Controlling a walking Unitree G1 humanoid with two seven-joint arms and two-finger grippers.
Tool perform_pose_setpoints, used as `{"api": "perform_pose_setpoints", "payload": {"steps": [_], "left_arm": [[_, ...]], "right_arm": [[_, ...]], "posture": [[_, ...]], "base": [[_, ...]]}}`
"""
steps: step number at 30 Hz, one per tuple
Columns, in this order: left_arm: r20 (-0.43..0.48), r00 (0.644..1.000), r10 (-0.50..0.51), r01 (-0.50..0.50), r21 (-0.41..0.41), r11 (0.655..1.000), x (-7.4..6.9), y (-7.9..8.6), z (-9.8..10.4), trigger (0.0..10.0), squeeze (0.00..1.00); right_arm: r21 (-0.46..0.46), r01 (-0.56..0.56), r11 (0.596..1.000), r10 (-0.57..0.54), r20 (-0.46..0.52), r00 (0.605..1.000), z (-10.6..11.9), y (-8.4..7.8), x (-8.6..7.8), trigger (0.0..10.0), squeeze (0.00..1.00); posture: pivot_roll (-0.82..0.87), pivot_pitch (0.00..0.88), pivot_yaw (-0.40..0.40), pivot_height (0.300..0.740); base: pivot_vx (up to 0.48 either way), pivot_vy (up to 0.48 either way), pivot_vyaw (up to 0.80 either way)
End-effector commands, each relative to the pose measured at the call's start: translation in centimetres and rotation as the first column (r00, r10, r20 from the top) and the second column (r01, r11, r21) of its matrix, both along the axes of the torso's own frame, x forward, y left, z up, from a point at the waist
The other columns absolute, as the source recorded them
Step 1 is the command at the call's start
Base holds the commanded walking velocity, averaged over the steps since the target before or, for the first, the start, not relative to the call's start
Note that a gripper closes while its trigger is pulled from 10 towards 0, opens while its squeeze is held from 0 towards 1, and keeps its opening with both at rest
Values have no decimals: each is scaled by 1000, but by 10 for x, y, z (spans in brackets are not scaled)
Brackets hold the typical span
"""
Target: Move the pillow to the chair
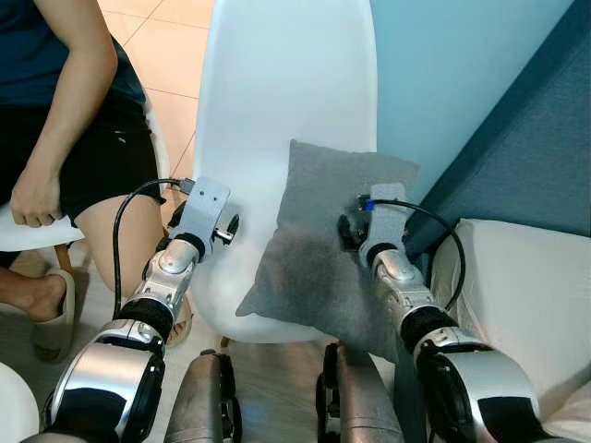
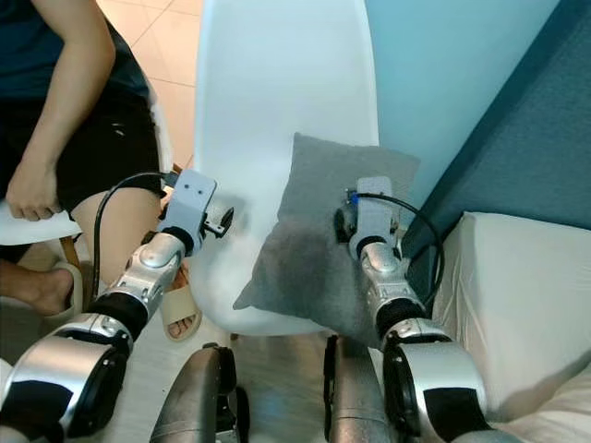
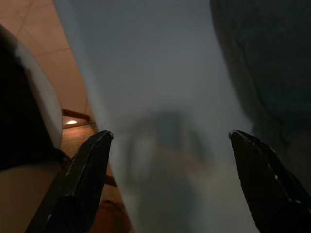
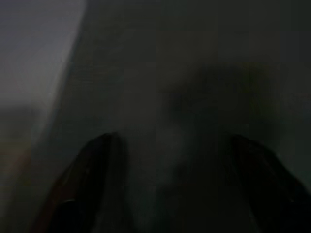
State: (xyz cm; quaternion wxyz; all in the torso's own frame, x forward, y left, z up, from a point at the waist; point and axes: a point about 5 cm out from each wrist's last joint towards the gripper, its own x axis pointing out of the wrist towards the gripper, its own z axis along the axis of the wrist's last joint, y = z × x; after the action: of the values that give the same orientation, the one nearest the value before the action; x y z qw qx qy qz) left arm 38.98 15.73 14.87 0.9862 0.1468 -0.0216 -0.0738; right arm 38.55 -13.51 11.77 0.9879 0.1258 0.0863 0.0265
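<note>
I have the grey pillow [image 1: 323, 245] leaning on the white chair [image 1: 277, 101] at frame centre, its lower corner overhanging the seat edge, so with both the left gripper [image 3: 170, 145] and right gripper [image 4: 170, 150] released it may slide off.

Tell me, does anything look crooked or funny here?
The grey fabric pillow lies crooked on the white plastic chair, its lower corner sticking out over the seat's front edge. The right gripper is over it.
</note>
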Motion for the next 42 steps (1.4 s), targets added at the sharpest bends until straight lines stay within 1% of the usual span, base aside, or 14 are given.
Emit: {"api": "perform_pose_setpoints", "payload": {"steps": [1,10,11,12,18,19,21,22,26,29,33,36,41,42], "left_arm": [[-39,999,-25,24,-29,999,-2,-6,-7,10000,1000],[-36,998,-47,45,-47,998,-1,-9,-6,10000,651],[-33,998,-45,43,-47,998,-1,-9,-5,10000,255],[-28,999,-41,40,-50,998,-1,-8,-4,10000,0],[-5,999,-35,35,-74,997,0,-2,2,10000,0],[14,1000,-16,17,-87,996,-1,8,4,10000,0],[14,1000,-16,17,-87,996,-1,8,4,10000,0],[15,1000,-5,6,-56,998,-4,14,1,10000,0],[17,1000,17,-16,-45,999,-8,20,-5,10000,0],[39,997,63,-61,-58,996,-12,29,-7,10000,0],[44,992,121,-111,-172,979,-15,37,-6,10000,0],[24,991,133,-122,-264,957,-17,38,-6,10000,0],[-68,993,92,-108,-277,955,-19,25,-13,10000,0],[-140,984,108,-154,-373,915,-18,22,-16,10000,0]], "right_arm": [[184,-21,983,35,-71,997,-13,10,-5,10000,1000],[325,-130,937,143,-17,990,1,28,0,10000,1000],[237,-117,965,123,-8,992,3,23,1,10000,0],[133,-105,986,103,28,994,9,15,4,10000,0],[108,-167,980,151,140,979,29,8,9,10000,0],[-122,-198,973,219,194,956,40,-2,10,10000,0],[-122,-198,973,219,194,956,40,-2,10,10000,0],[-418,-17,908,132,248,960,46,-26,9,10000,0],[-575,109,811,132,362,923,52,-38,1,10000,0],[-198,-155,968,213,322,922,35,-15,-5,10000,0],[212,-101,972,47,246,968,21,-18,-6,10000,0],[11,-18,1000,14,304,953,31,-29,-8,10000,0],[31,-45,999,32,338,941,39,-25,-8,10000,0],[208,-60,976,-5,299,954,38,-25,-7,10000,0]], "posture": [[-1,364,-27,625],[-7,348,-30,625],[-6,343,-30,625],[-8,335,-31,625],[-20,303,-28,625],[-20,275,-30,625],[-20,275,-30,625],[-14,255,-34,625],[-16,233,-33,625],[-19,215,-31,625],[4,196,-36,625],[6,181,-32,625],[7,171,-18,625],[6,170,-12,625]], "base": [[0,0,0],[0,0,0],[0,0,0],[0,0,0],[0,0,0],[0,0,0],[0,0,0],[0,0,0],[0,0,0],[0,0,0],[0,0,0],[0,0,0],[0,0,0],[0,0,0]]}}
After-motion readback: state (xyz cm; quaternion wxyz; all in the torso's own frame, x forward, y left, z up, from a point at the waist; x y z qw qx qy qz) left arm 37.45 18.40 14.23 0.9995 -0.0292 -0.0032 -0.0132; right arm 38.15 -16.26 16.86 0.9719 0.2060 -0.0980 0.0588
